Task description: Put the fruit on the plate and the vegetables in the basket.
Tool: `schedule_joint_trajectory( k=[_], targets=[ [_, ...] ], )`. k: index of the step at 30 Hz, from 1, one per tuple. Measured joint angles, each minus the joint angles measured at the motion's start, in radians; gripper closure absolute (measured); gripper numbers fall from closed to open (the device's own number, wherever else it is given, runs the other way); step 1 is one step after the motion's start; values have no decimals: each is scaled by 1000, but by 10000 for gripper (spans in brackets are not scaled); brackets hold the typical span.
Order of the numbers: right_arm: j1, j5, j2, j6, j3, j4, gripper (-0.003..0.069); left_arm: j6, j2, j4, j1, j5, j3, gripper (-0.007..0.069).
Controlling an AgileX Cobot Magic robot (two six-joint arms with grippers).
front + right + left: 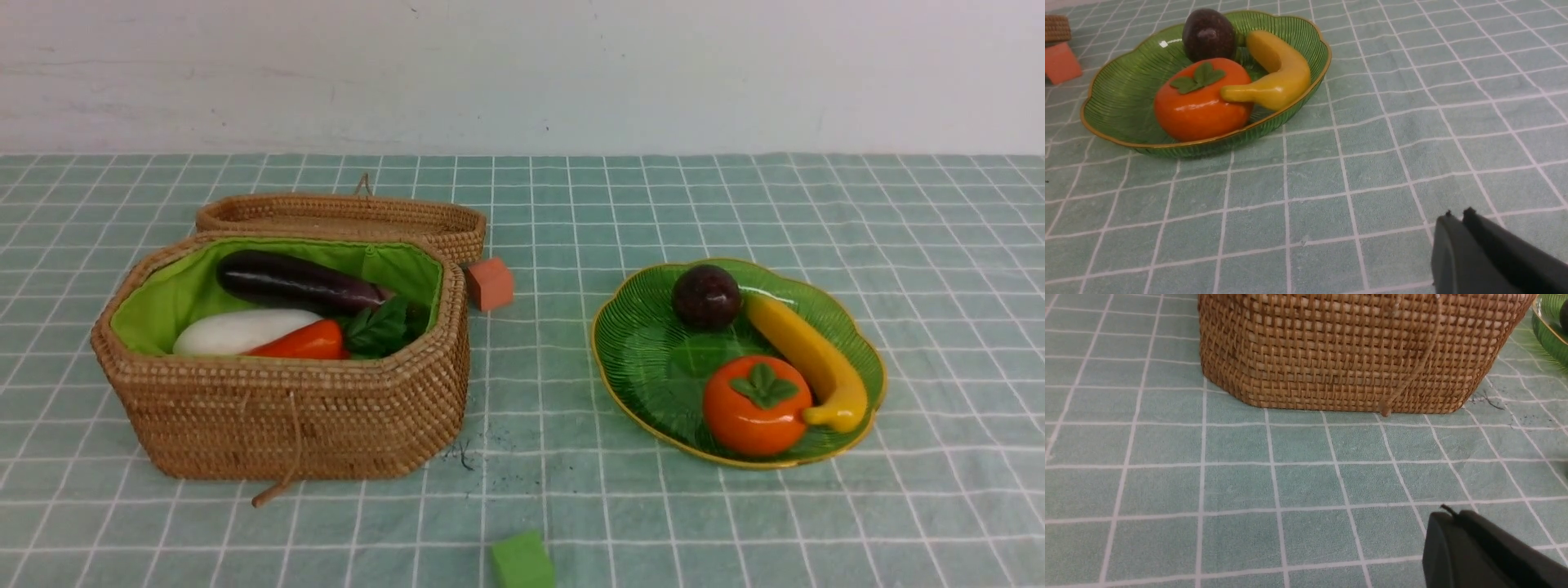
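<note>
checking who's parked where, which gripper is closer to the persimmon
Right. The right gripper sits just in front of the plate holding the persimmon; the left gripper sits in front of the wicker basket, with the plate off to its side.

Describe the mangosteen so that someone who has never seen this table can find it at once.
Look at the green leaf-shaped plate on the right side of the checked tablecloth. Three fruits lie on it; the mangosteen sits at the far edge, beside the banana. It alone is dark purple and round, smaller than the orange persimmon.
</note>
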Motion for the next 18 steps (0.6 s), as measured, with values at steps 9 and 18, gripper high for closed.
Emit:
schedule_joint_trajectory(
  k=[9, 18],
  targets=[
    [0, 0, 0, 0, 0, 0, 624, 0, 0, 0, 0, 0, 0, 638],
    [0, 0, 0, 0, 0, 0, 624, 0, 0, 0, 0, 0, 0, 636]
  ],
)
